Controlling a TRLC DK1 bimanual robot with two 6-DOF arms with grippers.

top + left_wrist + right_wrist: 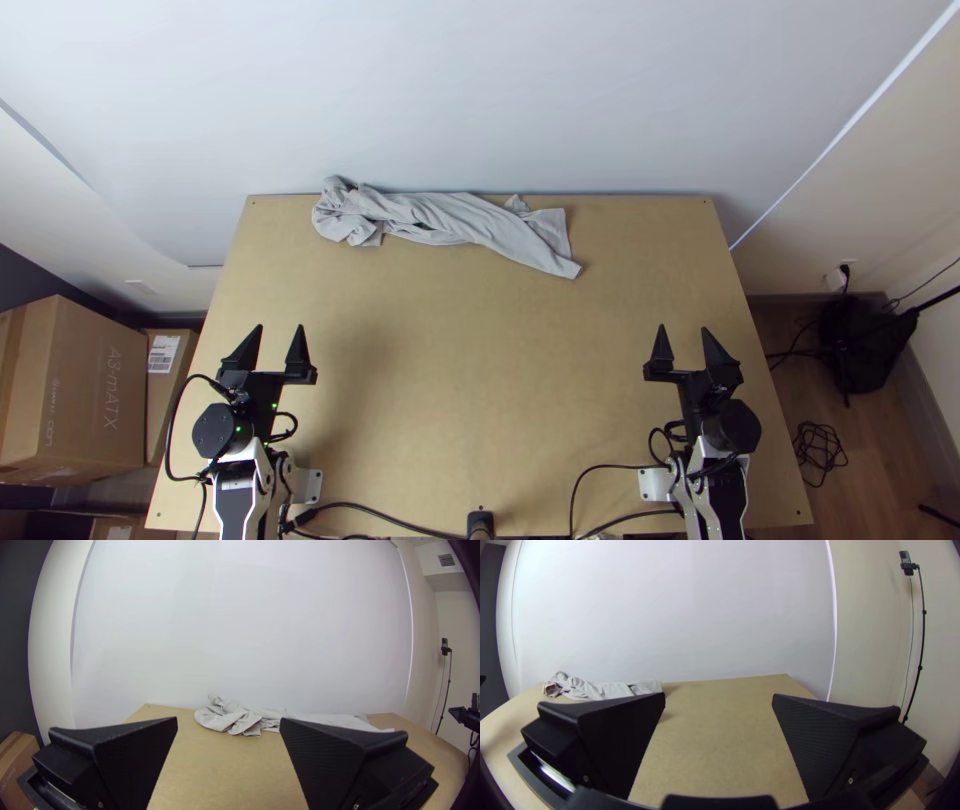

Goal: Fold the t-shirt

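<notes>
The t-shirt of light grey cloth (pixel 470 218) lies along the far edge of the light wooden table (pixel 450 390), mostly left of the middle. It is well apart from both grippers and touches neither. The left gripper with wide flat black fingers (pixel 279 328) stands over the table's near left part, fingers spread, nothing between them; the shirt's bunched end lies ahead of it and slightly to the right. The matching right gripper (pixel 683 328) stands at the near right, likewise spread and holding nothing, with the shirt ahead and to its left.

Condition of the garment: drawn into a long, creased strip. The left end is heaped in loose folds; the middle runs in lengthwise wrinkles; the right end widens and lies flatter, one corner angled toward the near side.

Collar, sleeves and hem cannot be identified with certainty among the folds. Whether the left end overhangs the far edge cannot be determined. In each wrist view, a finger covers part of the shirt's near side.
</notes>
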